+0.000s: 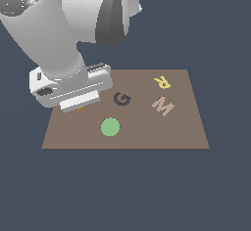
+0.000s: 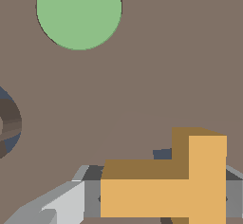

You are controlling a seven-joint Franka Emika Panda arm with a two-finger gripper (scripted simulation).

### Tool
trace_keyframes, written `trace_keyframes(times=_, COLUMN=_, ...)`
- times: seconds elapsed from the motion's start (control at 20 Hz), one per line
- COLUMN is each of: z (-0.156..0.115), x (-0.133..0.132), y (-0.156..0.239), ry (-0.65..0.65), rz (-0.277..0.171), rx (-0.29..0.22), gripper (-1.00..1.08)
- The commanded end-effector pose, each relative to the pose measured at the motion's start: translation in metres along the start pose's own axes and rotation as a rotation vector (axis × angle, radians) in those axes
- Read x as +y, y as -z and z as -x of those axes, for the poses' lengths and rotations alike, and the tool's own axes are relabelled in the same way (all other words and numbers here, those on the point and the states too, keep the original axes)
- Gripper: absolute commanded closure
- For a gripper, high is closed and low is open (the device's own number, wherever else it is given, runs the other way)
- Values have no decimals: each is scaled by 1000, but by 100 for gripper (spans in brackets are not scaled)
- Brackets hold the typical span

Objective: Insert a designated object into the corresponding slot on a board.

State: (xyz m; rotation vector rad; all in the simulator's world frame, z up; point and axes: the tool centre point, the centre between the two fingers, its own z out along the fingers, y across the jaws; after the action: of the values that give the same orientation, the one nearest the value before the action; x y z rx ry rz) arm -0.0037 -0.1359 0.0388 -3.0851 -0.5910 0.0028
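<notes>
The flat brown rectangular board (image 1: 186, 132) lies on the dark blue-grey ground, and the white Franka arm reaches down over its corner at about ten o'clock in the exterior view. The arm's white gripper (image 1: 78, 106) sits low over that corner, and only a sliver of the small flat orange letter-T block (image 1: 80, 108) peeps out beneath it there. In the wrist view the orange T (image 2: 161, 194) fills the near part of the picture, held between the grey fingers (image 2: 61, 204), which press on it from either side, so the jaws are clamped on the block. A small patch of the dark navy T-shaped cut-out (image 2: 162, 154) shows just behind the block, mostly covered by it; whether the block is seated in the slot or just above it cannot be told. On the board in the exterior view, a flat green disc (image 1: 110, 127) lies at about five o'clock from the gripper, a dark G shape (image 1: 122, 99) at about three o'clock from it, a pale pink letter M (image 1: 163, 106) further along at three o'clock, and a yellow letter R (image 1: 162, 82) at twelve o'clock from the M. The wrist view also shows the green disc (image 2: 79, 10) and an edge of the dark G (image 2: 8, 123).
</notes>
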Motion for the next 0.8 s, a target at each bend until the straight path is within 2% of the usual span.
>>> trace_keyframes(times=0.0, z=8, x=-3, y=1, ry=44, rz=0, rx=0, gripper=108)
trace_keyframes(times=0.35, z=19, x=-6, y=2, ry=107, rz=0, rx=0, gripper=108)
trace_keyframes(times=0.75, z=20, x=-5, y=-5, ry=111, rz=0, rx=-1, gripper=108)
